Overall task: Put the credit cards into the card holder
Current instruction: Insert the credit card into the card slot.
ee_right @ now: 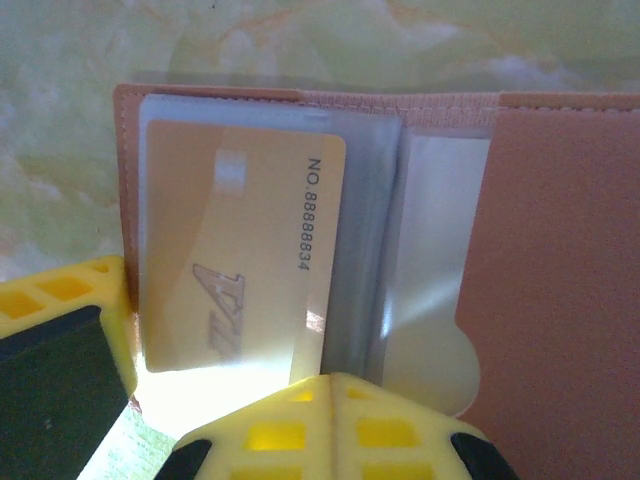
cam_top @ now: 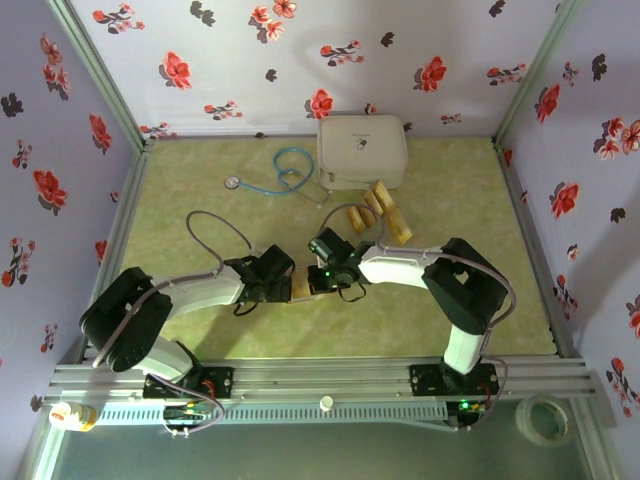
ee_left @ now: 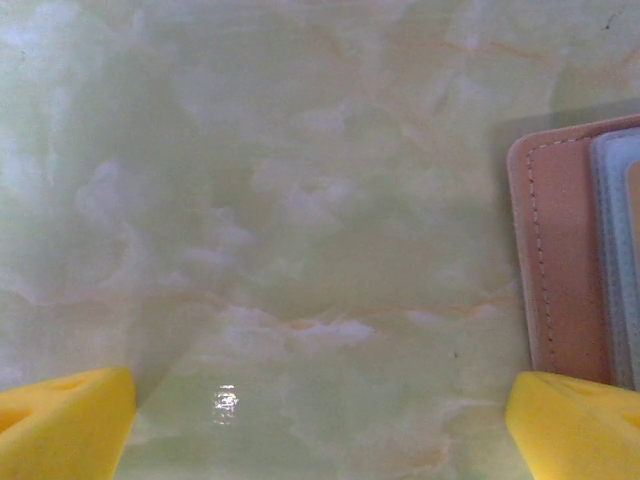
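The card holder [ee_right: 560, 260] lies open on the table, reddish-brown with clear pockets, and shows small between the two grippers [cam_top: 303, 288]. One golden credit card [ee_right: 240, 250] sits in its left clear pocket. More credit cards [cam_top: 385, 215] lie loose near the white case. My right gripper [ee_right: 332, 385] is shut, its yellow tips pressed together at the holder's middle fold; whether the tips pinch a sleeve I cannot tell. My left gripper [ee_left: 320, 385] stands open over bare table. Its right finger [ee_left: 575, 420] is by the holder's left edge [ee_left: 560, 250].
A big white rounded case [cam_top: 362, 150] stands at the back, a blue stethoscope [cam_top: 280, 175] to its left. Flowered walls close in the green marbled table [cam_top: 180, 230] on three sides. A tape roll [cam_top: 545, 418] and a small bottle [cam_top: 75, 415] lie below the front rail.
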You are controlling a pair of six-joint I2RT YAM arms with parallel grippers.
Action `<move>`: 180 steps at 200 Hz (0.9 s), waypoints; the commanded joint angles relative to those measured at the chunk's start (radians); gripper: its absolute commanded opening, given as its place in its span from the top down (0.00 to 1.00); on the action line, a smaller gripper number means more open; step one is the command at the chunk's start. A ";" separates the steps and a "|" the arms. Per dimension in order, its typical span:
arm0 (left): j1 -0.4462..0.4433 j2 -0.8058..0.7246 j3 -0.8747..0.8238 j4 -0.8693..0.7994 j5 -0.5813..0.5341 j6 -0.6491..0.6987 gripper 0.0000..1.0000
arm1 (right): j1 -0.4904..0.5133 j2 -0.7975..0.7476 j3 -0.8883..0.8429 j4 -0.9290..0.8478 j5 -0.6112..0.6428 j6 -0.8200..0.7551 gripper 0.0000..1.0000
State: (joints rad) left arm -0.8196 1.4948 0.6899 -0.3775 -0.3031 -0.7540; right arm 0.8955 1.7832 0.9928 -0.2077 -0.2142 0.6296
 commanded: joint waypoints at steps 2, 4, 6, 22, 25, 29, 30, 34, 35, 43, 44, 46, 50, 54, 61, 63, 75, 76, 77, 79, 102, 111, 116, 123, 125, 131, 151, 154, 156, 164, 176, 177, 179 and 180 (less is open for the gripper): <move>-0.002 0.045 -0.041 0.055 0.006 0.007 0.03 | 0.021 0.024 0.015 0.067 -0.064 0.035 0.97; -0.001 0.046 -0.041 0.054 0.006 0.008 0.03 | 0.020 0.024 0.015 0.067 -0.064 0.036 0.97; -0.001 0.045 -0.040 0.053 0.005 0.007 0.03 | 0.020 0.024 0.015 0.066 -0.064 0.037 0.97; -0.001 0.041 -0.039 0.051 0.007 0.011 0.03 | 0.020 0.024 0.016 0.063 -0.062 0.032 0.97; -0.002 0.039 -0.038 0.048 0.006 0.010 0.03 | 0.021 0.023 0.016 0.059 -0.061 0.031 0.97; -0.001 0.039 -0.037 0.046 0.004 0.012 0.03 | 0.020 0.021 0.017 0.053 -0.056 0.029 0.97; 0.000 0.038 -0.037 0.046 0.005 0.012 0.03 | 0.021 0.020 0.017 0.051 -0.055 0.027 0.97; 0.000 0.036 -0.037 0.041 0.003 0.013 0.03 | 0.021 0.016 0.018 0.045 -0.050 0.022 0.97; 0.000 0.035 -0.037 0.041 0.002 0.014 0.03 | 0.020 0.015 0.019 0.044 -0.048 0.021 0.97; 0.002 0.029 -0.036 0.032 -0.002 0.016 0.03 | 0.020 0.007 0.021 0.029 -0.034 0.012 0.96; 0.002 0.027 -0.035 0.030 -0.002 0.017 0.03 | 0.019 0.006 0.022 0.026 -0.033 0.011 0.96; 0.003 0.025 -0.036 0.030 -0.004 0.018 0.03 | 0.018 0.003 0.022 0.020 -0.029 0.007 0.96; 0.005 0.018 -0.036 0.023 -0.006 0.019 0.03 | 0.018 -0.004 0.024 0.009 -0.021 0.002 0.95; 0.006 0.012 -0.037 0.017 -0.007 0.021 0.03 | 0.015 -0.011 0.024 -0.003 -0.012 -0.003 0.94; 0.010 -0.002 -0.038 0.008 -0.011 0.022 0.03 | 0.012 -0.025 0.023 -0.018 0.004 -0.010 0.92; 0.010 -0.006 -0.039 0.007 -0.012 0.022 0.03 | 0.010 -0.029 0.024 -0.023 0.007 -0.011 0.92; 0.019 -0.032 -0.048 -0.007 -0.016 0.024 0.03 | -0.001 -0.054 0.023 -0.046 0.022 -0.022 0.88; 0.020 -0.035 -0.048 -0.009 -0.016 0.025 0.03 | -0.002 -0.056 0.023 -0.048 0.024 -0.023 0.87; 0.020 -0.037 -0.049 -0.009 -0.015 0.025 0.03 | -0.004 -0.057 0.023 -0.050 0.024 -0.023 0.87; 0.023 -0.041 -0.050 -0.011 -0.016 0.025 0.02 | -0.005 -0.061 0.023 -0.052 0.026 -0.024 0.86; 0.042 -0.096 -0.062 -0.042 -0.021 0.027 0.02 | -0.031 -0.113 0.021 -0.081 0.039 -0.037 0.81; 0.047 -0.120 -0.061 -0.058 -0.026 0.026 0.02 | -0.043 -0.135 0.017 -0.093 0.046 -0.045 0.78; 0.050 -0.131 -0.060 -0.069 -0.032 0.024 0.02 | -0.048 -0.146 0.013 -0.099 0.052 -0.047 0.77; 0.054 -0.152 -0.059 -0.081 -0.036 0.025 0.02 | -0.058 -0.165 0.005 -0.107 0.062 -0.050 0.74; 0.056 -0.159 -0.061 -0.084 -0.037 0.026 0.02 | -0.059 -0.167 0.004 -0.108 0.064 -0.051 0.74; 0.060 -0.176 -0.059 -0.094 -0.039 0.026 0.02 | -0.067 -0.182 -0.002 -0.113 0.068 -0.052 0.72; 0.081 -0.237 -0.058 -0.116 -0.040 0.030 0.01 | -0.092 -0.237 -0.045 -0.124 0.093 -0.050 0.62; 0.084 -0.246 -0.059 -0.119 -0.040 0.031 0.00 | -0.095 -0.246 -0.052 -0.126 0.099 -0.050 0.61; 0.085 -0.252 -0.059 -0.120 -0.039 0.031 0.00 | -0.097 -0.252 -0.058 -0.126 0.102 -0.049 0.60; 0.089 -0.279 -0.058 -0.117 -0.036 0.041 0.00 | -0.108 -0.277 -0.082 -0.128 0.115 -0.047 0.56; 0.094 -0.314 -0.060 -0.110 -0.025 0.054 0.00 | -0.123 -0.313 -0.117 -0.127 0.131 -0.042 0.52; 0.094 -0.316 -0.060 -0.109 -0.023 0.055 0.00 | -0.124 -0.316 -0.119 -0.128 0.132 -0.042 0.51; 0.094 -0.322 -0.060 -0.106 -0.020 0.058 0.00 | -0.127 -0.322 -0.125 -0.127 0.135 -0.041 0.51; 0.095 -0.324 -0.060 -0.104 -0.017 0.059 0.00 | -0.129 -0.325 -0.128 -0.127 0.135 -0.041 0.50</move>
State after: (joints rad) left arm -0.7380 1.2346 0.6361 -0.4534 -0.3141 -0.7319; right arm 0.7925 1.5192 0.9291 -0.2893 -0.1390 0.5865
